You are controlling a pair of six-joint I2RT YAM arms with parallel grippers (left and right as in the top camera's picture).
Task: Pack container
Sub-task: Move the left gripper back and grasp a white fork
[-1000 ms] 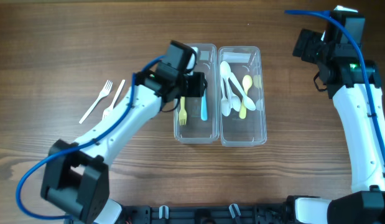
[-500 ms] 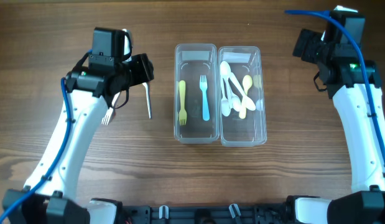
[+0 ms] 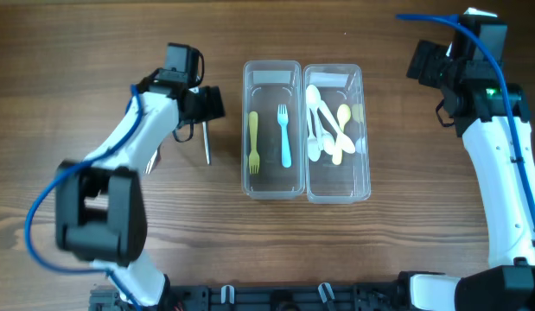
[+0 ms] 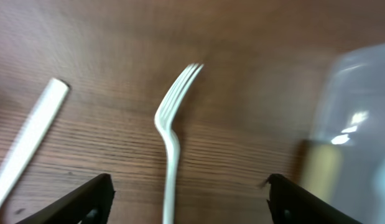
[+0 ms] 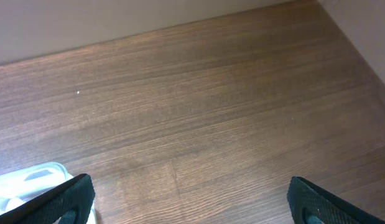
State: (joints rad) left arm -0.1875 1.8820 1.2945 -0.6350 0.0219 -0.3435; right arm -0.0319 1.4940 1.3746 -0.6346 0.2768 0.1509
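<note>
Two clear containers stand side by side mid-table. The left container (image 3: pixel 292 71) holds a yellow fork (image 3: pixel 253 142) and a blue fork (image 3: pixel 284 136). Several pale spoons (image 3: pixel 323 130) lie in the right container (image 3: pixel 364 177). My left gripper (image 3: pixel 202 105) hovers left of them, open and empty. In the left wrist view, my left gripper (image 4: pixel 191 202) straddles a white fork (image 4: pixel 170 140) lying on the wood, with a white handle (image 4: pixel 30 137) further left. My right gripper (image 5: pixel 189 199) is open and empty over bare wood.
A pale utensil (image 3: pixel 206 145) lies on the table just below the left gripper. Another white fork (image 3: pixel 149 161) shows partly beneath the left arm. The left container's blurred wall (image 4: pixel 357 106) fills the right side of the left wrist view. The right arm (image 3: pixel 492 130) stands far right.
The left gripper has left the left container and swung left over the loose utensils, its jaws opening wider. The yellow fork now lies in that container. The right arm has not moved.
</note>
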